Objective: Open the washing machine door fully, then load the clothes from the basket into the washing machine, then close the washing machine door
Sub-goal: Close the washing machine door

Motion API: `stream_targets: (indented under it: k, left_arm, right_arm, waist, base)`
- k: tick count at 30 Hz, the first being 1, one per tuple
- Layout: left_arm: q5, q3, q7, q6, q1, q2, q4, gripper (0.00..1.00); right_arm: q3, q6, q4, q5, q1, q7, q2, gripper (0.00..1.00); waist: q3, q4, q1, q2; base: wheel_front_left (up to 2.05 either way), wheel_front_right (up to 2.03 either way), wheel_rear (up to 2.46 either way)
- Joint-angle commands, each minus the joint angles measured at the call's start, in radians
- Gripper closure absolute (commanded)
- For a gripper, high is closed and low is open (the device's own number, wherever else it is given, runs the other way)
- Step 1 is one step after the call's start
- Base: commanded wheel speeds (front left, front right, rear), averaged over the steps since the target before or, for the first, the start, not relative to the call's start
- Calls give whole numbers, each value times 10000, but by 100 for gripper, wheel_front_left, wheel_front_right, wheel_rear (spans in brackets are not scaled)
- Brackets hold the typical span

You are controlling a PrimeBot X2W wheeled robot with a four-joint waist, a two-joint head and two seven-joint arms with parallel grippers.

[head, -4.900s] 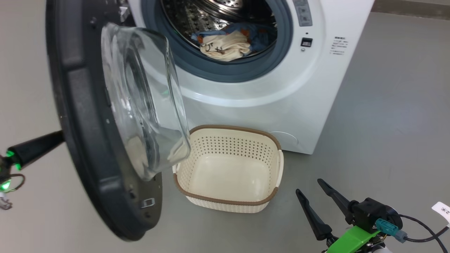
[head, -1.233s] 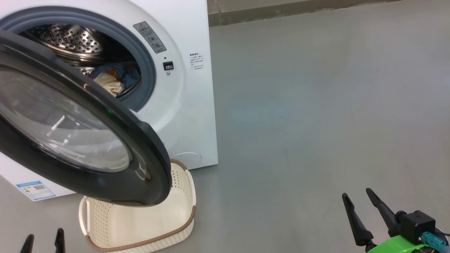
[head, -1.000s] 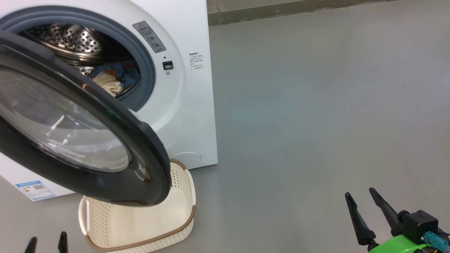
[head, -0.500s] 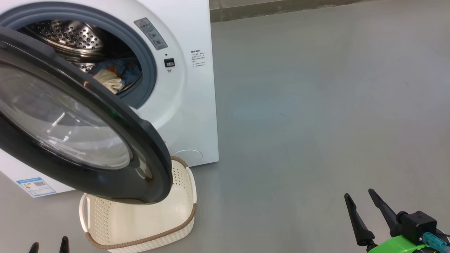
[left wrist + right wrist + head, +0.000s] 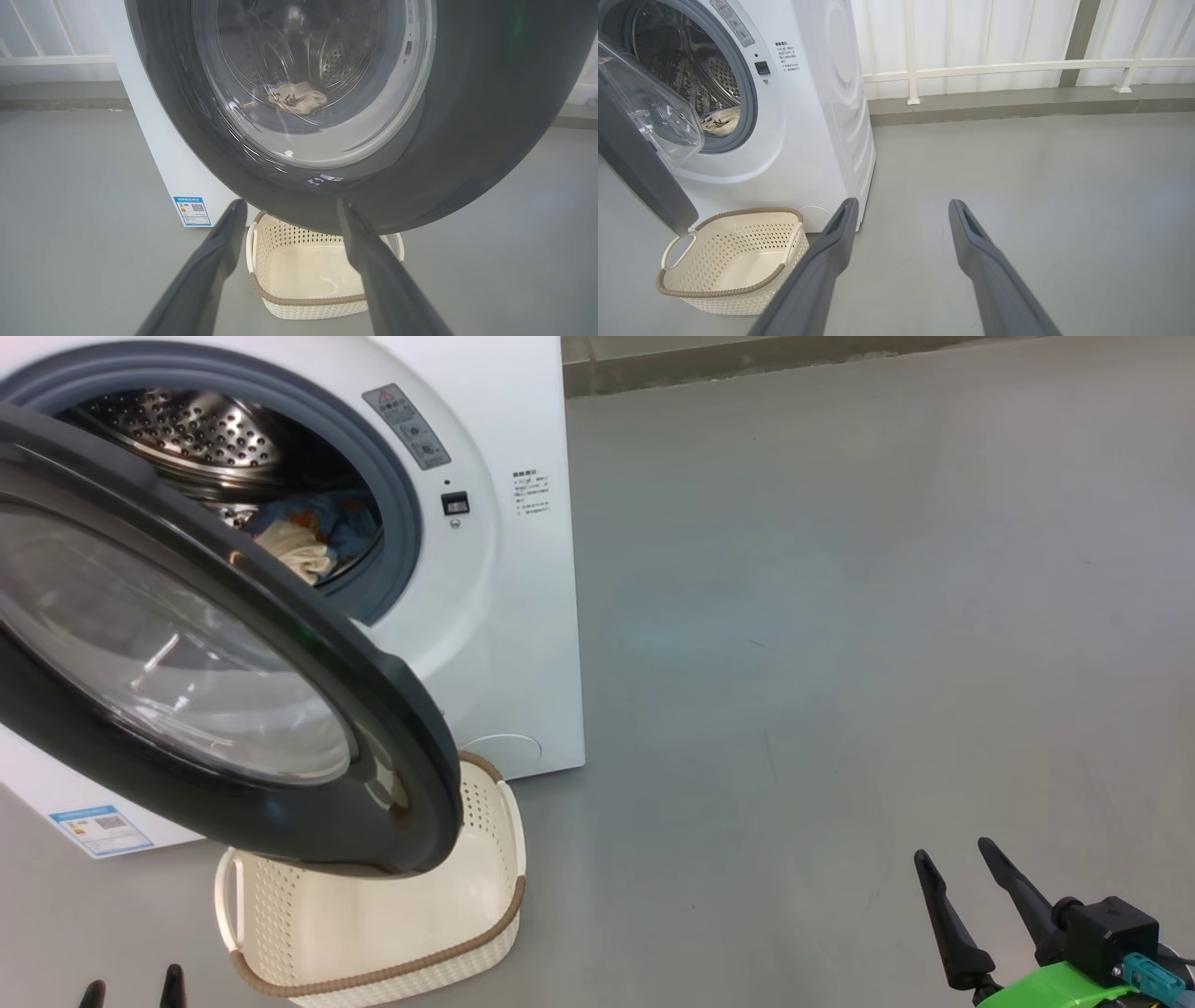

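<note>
The white washing machine (image 5: 504,616) stands at the left with its door (image 5: 392,728) swung partway out, black rim and glass window facing me. The clothes (image 5: 317,532), blue printed fabric and a cream piece, lie in the steel drum and show through the glass (image 5: 299,95). Under the door's lower edge the basket (image 5: 509,896) sits empty on the floor. My left gripper (image 5: 131,989) is open, low in front of the door, touching nothing; in its wrist view its fingers (image 5: 219,252) frame the basket (image 5: 308,298). My right gripper (image 5: 952,851) is open over bare floor, far right.
A blue label (image 5: 101,829) marks the machine's lower left corner. Grey floor stretches wide to the right of the machine. A white railing (image 5: 994,67) and a low kerb run along the back wall.
Since about five seconds ago the head view has swung round to the door's outer face. In the last second the picture drifted slightly and my left fingertips sank lower in it.
</note>
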Motion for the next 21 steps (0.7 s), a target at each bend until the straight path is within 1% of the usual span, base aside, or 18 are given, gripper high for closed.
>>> stream_targets:
  k: [1, 3, 4, 5, 7, 12, 17, 21]
  left_arm:
    - [155, 381, -76, -15, -321, 90, -234, 0]
    - [187, 363, -76, -15, -314, 24, -257, 0]
    - [206, 349, -76, -15, -311, -11, -270, 0]
    - [223, 330, -76, -15, -311, -43, -276, 0]
    - [231, 298, -76, -15, -320, -109, -261, 0]
    - [245, 219, -76, -15, -308, -176, -223, 0]
    - [180, 269, -76, -15, -379, -226, -194, 0]
    - [135, 215, -76, -15, -437, -258, -200, 0]
  right_arm:
    - [187, 16, -229, -97, -83, -49, -107, 0]
    - [174, 16, -241, -126, -104, -49, -71, 0]
    - [162, 16, -240, -149, -110, -49, -46, 43]
    - [129, 16, -226, -176, -113, -49, -15, 68]
    - [86, 16, -196, -213, -126, -49, 60, 100]
    - [165, 16, -267, -269, -369, -49, 210, 100]
    - [344, 16, -500, -398, -1064, -49, 367, 100]
    - [923, 16, -618, -389, -1865, -49, 458, 100]
  waist:
    - [1, 31, 0, 0]
    - [-3, 75, 0, 0]
    - [-6, 109, 0, 0]
    - [-9, 160, 0, 0]
    - [-16, 289, 0, 0]
    - [-72, 677, 0, 0]
    - [-111, 1105, 0, 0]
    - [-146, 1435, 0, 0]
  base:
    - [0, 0, 0]
    - [0, 0, 0]
    - [0, 0, 0]
    - [0, 0, 0]
    - [0, 0, 0]
    - [0, 0, 0]
    - [0, 0, 0]
    - [0, 0, 0]
